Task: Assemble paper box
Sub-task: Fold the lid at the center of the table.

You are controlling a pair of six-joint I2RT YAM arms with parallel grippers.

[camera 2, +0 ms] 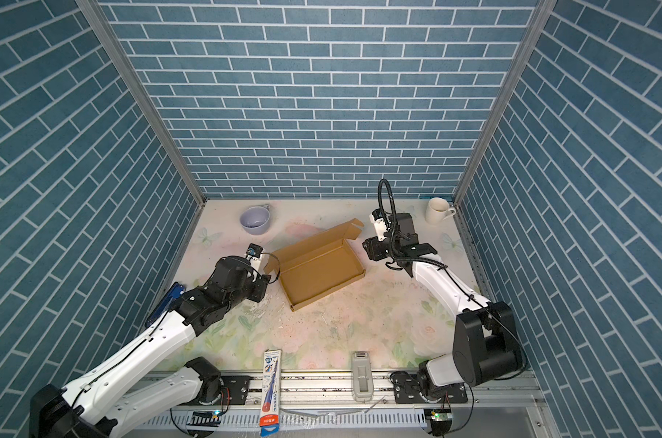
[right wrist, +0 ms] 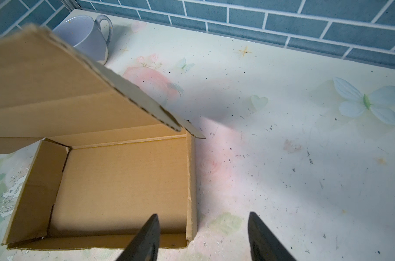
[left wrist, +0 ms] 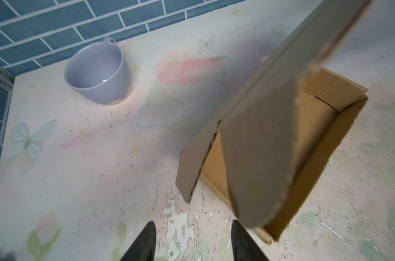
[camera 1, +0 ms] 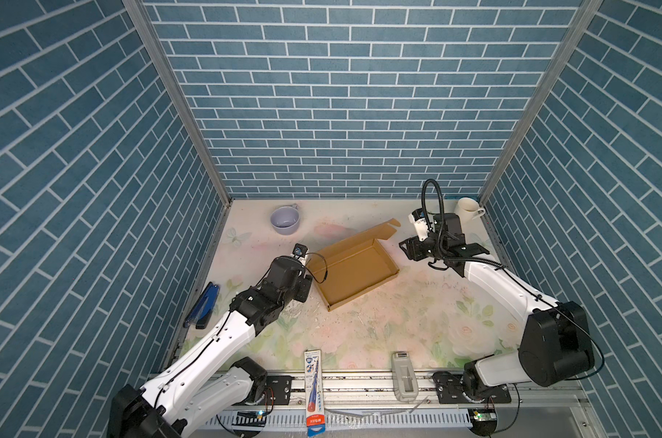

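Where the left wrist view shows them, the fingers of the left tool [left wrist: 193, 223] stand moderately apart with nothing between them. The box [left wrist: 316, 140] lies just beyond, its raised lid [left wrist: 260, 135] overhanging one fingertip. The right tool [right wrist: 203, 214] is likewise parted and empty, just beside the box's right end. In both top views the box [camera 1: 354, 271] [camera 2: 318, 273] sits mid-counter [camera 1: 397, 314] between the tools, tray open, lid raised along the far side. The left arm [camera 1: 223, 333] reaches forward, wrist bent down. The right arm [camera 1: 500, 280] reaches forward, wrist turned toward the box.
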